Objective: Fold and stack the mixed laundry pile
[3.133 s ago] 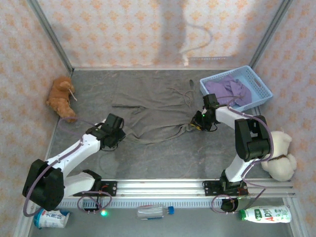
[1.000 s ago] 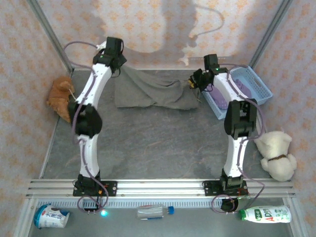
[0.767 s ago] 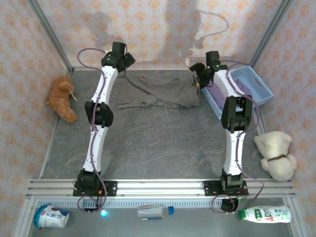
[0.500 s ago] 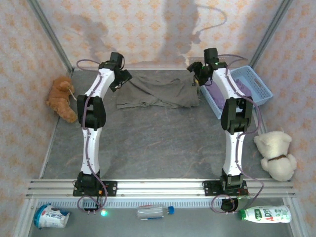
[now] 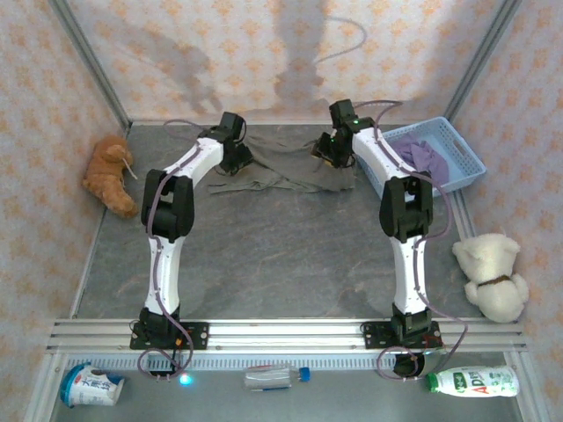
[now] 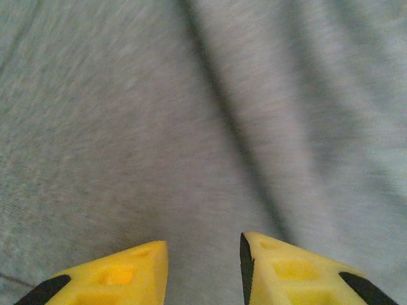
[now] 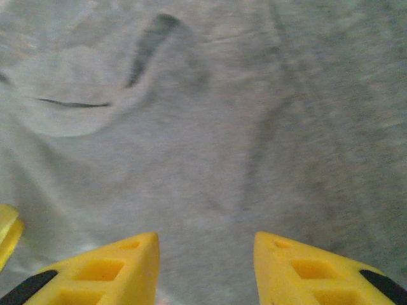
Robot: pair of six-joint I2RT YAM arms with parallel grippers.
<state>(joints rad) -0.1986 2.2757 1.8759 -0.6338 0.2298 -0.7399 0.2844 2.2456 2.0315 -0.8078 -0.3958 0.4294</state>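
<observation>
Grey-brown soft cloth trouser piece (image 5: 295, 174) bunched at far edge of table (image 5: 281, 264) | left jaws, right jaws parted over it, pinching nothing | I judge it light, limp, non-slip: pinch outer corners, both arms.

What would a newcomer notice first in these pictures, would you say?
The left pincer and right pincer reach to the far edge of the table, both open over a rumpled grey garment. At far right, a blue basket holds a purple shirt.
</observation>
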